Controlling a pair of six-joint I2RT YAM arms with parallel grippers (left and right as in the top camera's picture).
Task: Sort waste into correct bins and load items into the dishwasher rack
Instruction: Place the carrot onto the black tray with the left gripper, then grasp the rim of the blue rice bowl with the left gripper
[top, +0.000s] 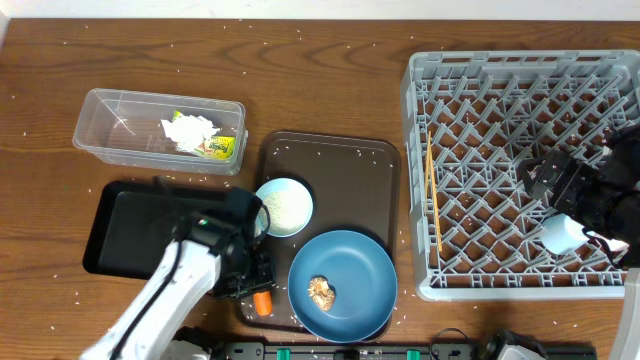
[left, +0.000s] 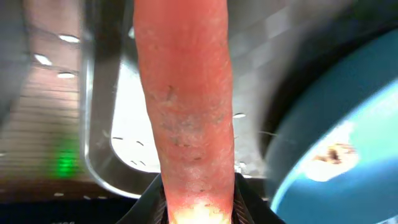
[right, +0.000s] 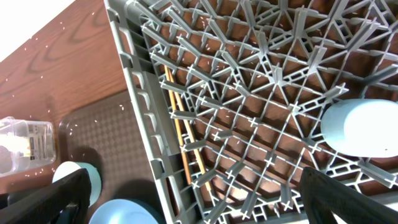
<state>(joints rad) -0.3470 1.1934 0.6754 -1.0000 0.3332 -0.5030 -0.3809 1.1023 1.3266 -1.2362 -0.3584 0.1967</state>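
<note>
My left gripper (top: 256, 288) is shut on the small orange carrot (top: 262, 303) at the front left corner of the brown tray; the carrot fills the left wrist view (left: 186, 93). The blue plate (top: 355, 270) holds the brown food lump (top: 321, 291). The pale bowl (top: 284, 206) holds rice. The clear tub (top: 110, 120) holds crumpled paper (top: 188, 130) and the yellow-green wrapper (top: 222, 147). The black tray (top: 125, 225) lies left. My right gripper (top: 548, 185) is open and empty over the grey rack (top: 420, 130), beside the light-blue cup (top: 562, 233) (right: 360, 127). The pinkish-white cup is partly in view beside it.
The brown serving tray (top: 340, 165) lies under the bowl and plate. Yellow chopsticks (top: 433, 195) lie in the rack's left side, also in the right wrist view (right: 183, 134). Rice grains are scattered over the wooden table (top: 300, 70).
</note>
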